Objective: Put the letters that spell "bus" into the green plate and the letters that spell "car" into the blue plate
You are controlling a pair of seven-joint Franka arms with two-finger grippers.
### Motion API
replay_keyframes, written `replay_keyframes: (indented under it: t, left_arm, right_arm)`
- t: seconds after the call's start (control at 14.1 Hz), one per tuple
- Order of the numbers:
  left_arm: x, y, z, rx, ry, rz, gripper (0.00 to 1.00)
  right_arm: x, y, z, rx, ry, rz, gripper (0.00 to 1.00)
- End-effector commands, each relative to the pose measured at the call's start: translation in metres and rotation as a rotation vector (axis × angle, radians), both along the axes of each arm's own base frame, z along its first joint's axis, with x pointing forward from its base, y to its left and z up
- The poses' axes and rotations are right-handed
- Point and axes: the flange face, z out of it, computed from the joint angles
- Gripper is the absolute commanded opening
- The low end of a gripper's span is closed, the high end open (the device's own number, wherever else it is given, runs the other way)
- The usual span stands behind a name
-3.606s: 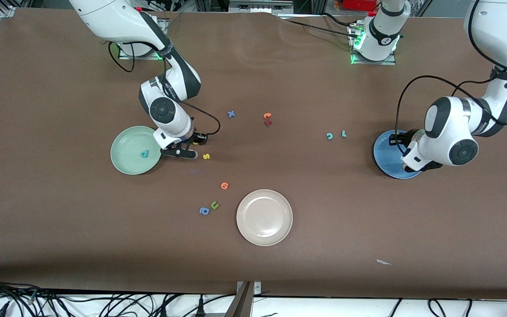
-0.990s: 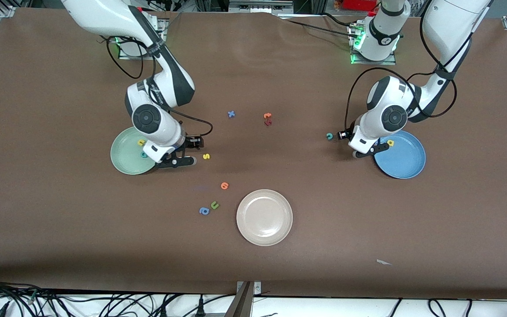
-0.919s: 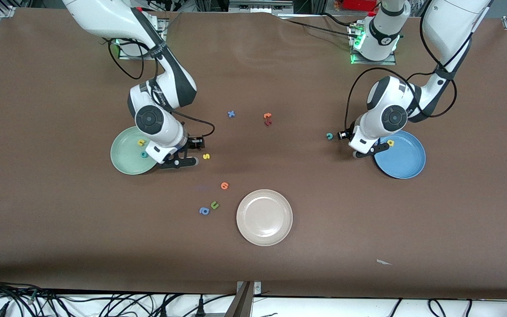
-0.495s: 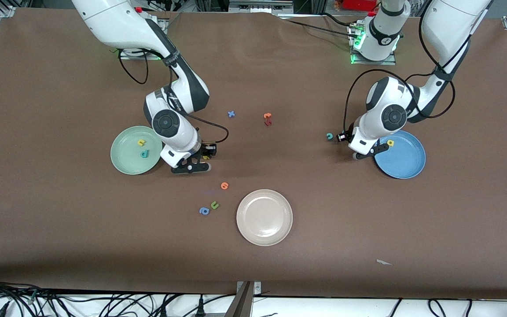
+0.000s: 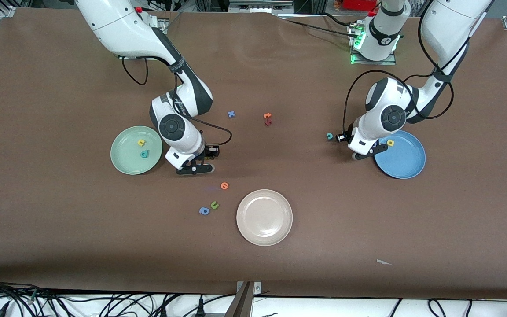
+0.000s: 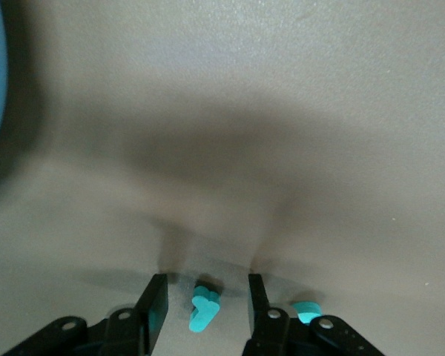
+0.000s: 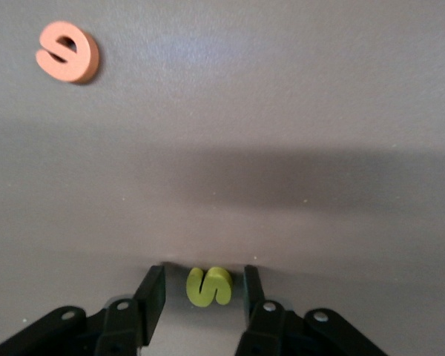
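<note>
My right end effector straddling the small yellow foam s mid-frame, fingers apart, my left end effector bracketing the teal foam r, fingers apart, on the brown worktop.

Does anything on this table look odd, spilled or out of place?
One thing: a small white scrap lies on the table near the front edge, toward the left arm's end, unlike the foam letters. Otherwise nothing looks spilled or broken; the green plate, blue plate and beige plate sit flat.

u and b in green plate; a in blue plate
</note>
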Motion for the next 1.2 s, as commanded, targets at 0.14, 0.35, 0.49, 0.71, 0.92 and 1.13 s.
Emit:
replay_keyframes:
  t: [0.14, 0.35, 0.49, 0.71, 0.92, 1.13]
  left_arm:
    - [-0.011, -0.007, -0.006, 0.017, 0.010, -0.021, 0.50]
    - [-0.011, -0.007, -0.006, 0.017, 0.010, -0.020, 0.50]
    - [-0.011, -0.007, -0.006, 0.017, 0.012, -0.021, 0.42]
    - [-0.012, -0.008, -0.007, 0.017, 0.014, -0.024, 0.41]
    - [-0.014, -0.007, -0.010, 0.017, 0.020, -0.023, 0.41]
    - [-0.014, -0.007, -0.011, 0.018, 0.023, -0.024, 0.30]
  right_arm:
    - [0.000, 0.007, -0.005, -0.005, -0.005, -0.001, 0.34]
    - [0.000, 0.006, -0.005, -0.007, -0.003, 0.003, 0.10]
    - [0.001, 0.003, 0.002, -0.015, 0.004, 0.011, 0.10]
    - [0.011, -0.015, 0.047, -0.050, 0.040, 0.015, 0.10]
    - [0.019, -0.065, 0.073, -0.107, 0.122, 0.101, 0.10]
    - [0.021, -0.129, 0.075, -0.112, 0.164, 0.242, 0.10]
